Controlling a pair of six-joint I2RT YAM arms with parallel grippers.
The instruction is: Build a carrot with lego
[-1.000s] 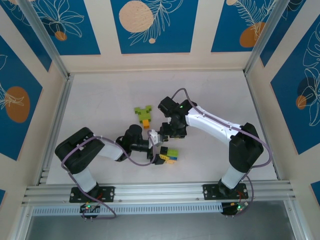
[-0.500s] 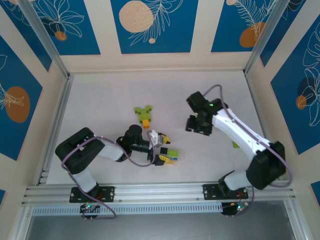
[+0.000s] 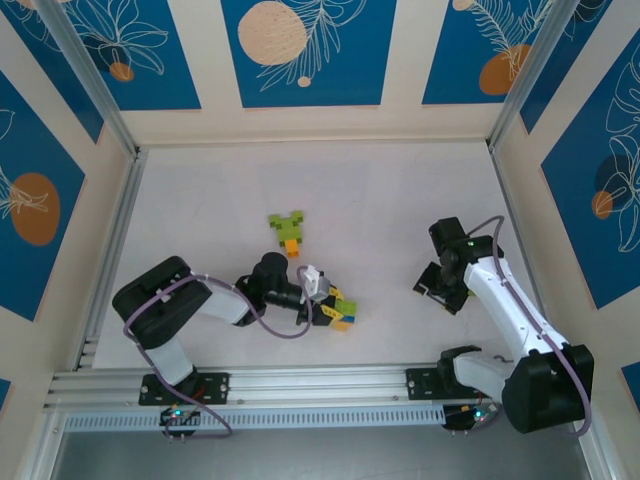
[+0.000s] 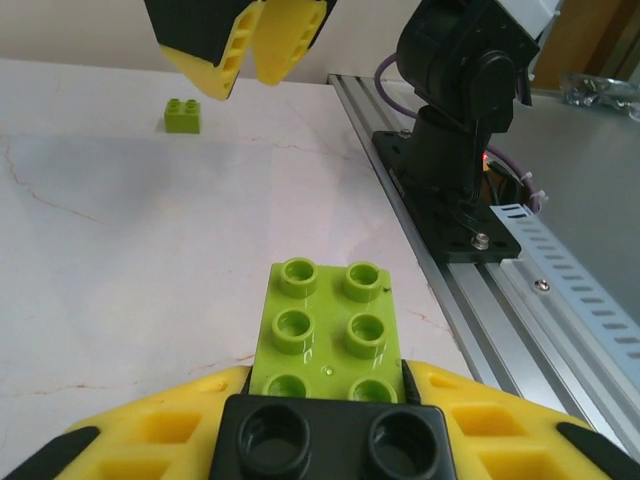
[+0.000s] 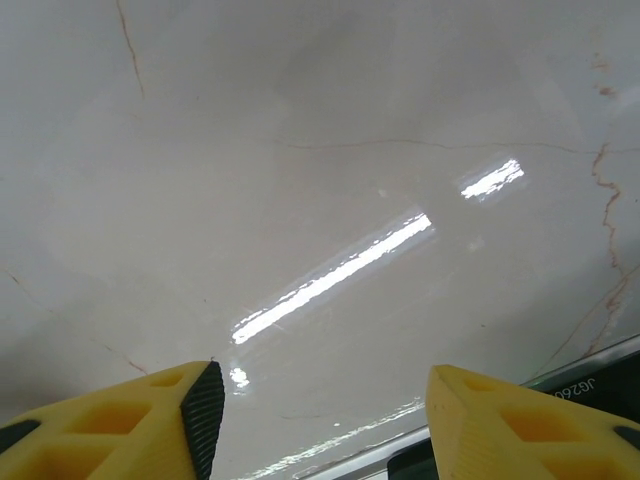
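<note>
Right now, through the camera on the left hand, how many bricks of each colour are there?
lime green bricks: 2, one near, one far
black brick: 1
Total: 3

White table (image 3: pixel 400 190) w/ green-orange lego cluster (image 3: pixel 287 231) mid, mixed brick pile (image 3: pixel 341 312) nr front, lone green brick (image 4: pixel 182 114).

The table (image 3: pixel 200 200) was a pale, faintly veined, marble-look slab, glossy enough to carry a bright streak of reflected light (image 5: pixel 330 275). Cream walls (image 3: pixel 300 122) set with blue panels (image 3: pixel 300 50) of pale leaves and orange discs enclosed it on three sides. Aluminium posts (image 3: pixel 88 80) stood in the far corners and an aluminium rail (image 3: pixel 320 382) ran along the near edge.
</note>
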